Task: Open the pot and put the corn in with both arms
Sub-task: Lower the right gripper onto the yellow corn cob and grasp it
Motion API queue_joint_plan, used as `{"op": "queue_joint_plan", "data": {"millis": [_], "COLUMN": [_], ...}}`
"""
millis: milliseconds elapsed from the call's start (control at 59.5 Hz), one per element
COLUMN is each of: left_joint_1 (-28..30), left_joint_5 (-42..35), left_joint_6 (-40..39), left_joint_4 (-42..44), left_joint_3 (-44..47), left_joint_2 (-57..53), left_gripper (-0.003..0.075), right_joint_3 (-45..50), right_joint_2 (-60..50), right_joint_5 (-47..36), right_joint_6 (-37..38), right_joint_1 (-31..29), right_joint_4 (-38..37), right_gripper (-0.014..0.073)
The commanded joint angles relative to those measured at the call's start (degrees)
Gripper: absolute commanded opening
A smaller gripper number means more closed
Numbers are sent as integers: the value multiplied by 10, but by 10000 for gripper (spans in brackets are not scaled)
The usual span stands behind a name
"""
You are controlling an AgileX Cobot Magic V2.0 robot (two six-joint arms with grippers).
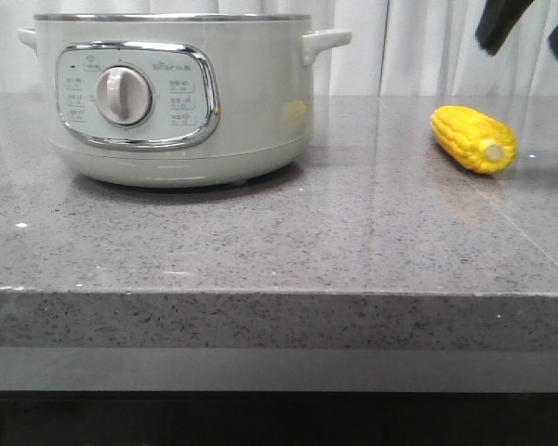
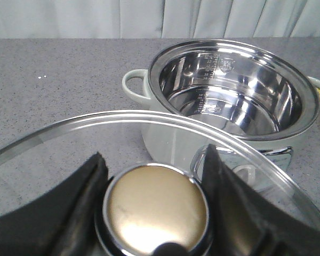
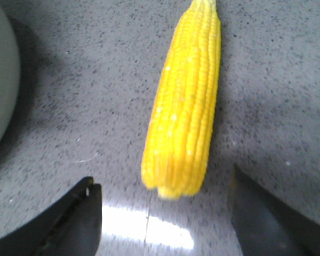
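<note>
- The left claw [image 2: 154, 208] is closed on the brass-coloured knob [image 2: 156, 209] of the glass lid [image 2: 149, 138], holding the lid clear of the pot [image 2: 229, 106]; in the left wrist view the pot sits toward 1 o'clock of the knob.
- The right claw [image 3: 162, 213] is spread wide and grips nothing; it hangs above the corn [image 3: 185, 101], a finger either side of the cob's near end without touching. In the front view only its dark fingers [image 1: 498, 23] show, at about 1 o'clock above the corn [image 1: 472, 137].
- The corn lies on the grey speckled tabletop [image 1: 260, 242], well apart from the pot [image 1: 177, 93], toward 3 o'clock of it.
- The pot stands open; its shiny steel bowl holds nothing visible.
</note>
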Motion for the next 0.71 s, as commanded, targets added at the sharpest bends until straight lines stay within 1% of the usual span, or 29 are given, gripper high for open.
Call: {"op": "queue_joint_plan", "data": {"millis": [0,252,554,588,689], "left_joint_1": [2,2,2,2,2], "left_joint_5": [-85,-85,-85,-85,-85], "left_joint_6": [-3,-3,-3,-3,-3], "left_joint_4": [0,0,0,0,0], "left_joint_3": [-23,-23,-23,-23,-23], "left_joint_2": [-4,-4,-4,-4,-4], "left_gripper": [221,221,221,221,221], "right_joint_3": [-40,-73,-73,-73,-73], "right_joint_2": [16,93,137,140,144], "right_joint_5": [-24,-26,-41,-38,-29], "right_joint_6": [-9,-9,-10,-10,-14], "right_joint_1": [0,0,0,0,0], "right_joint_4": [7,6,6,6,6], "right_gripper": [521,521,516,497,385]}}
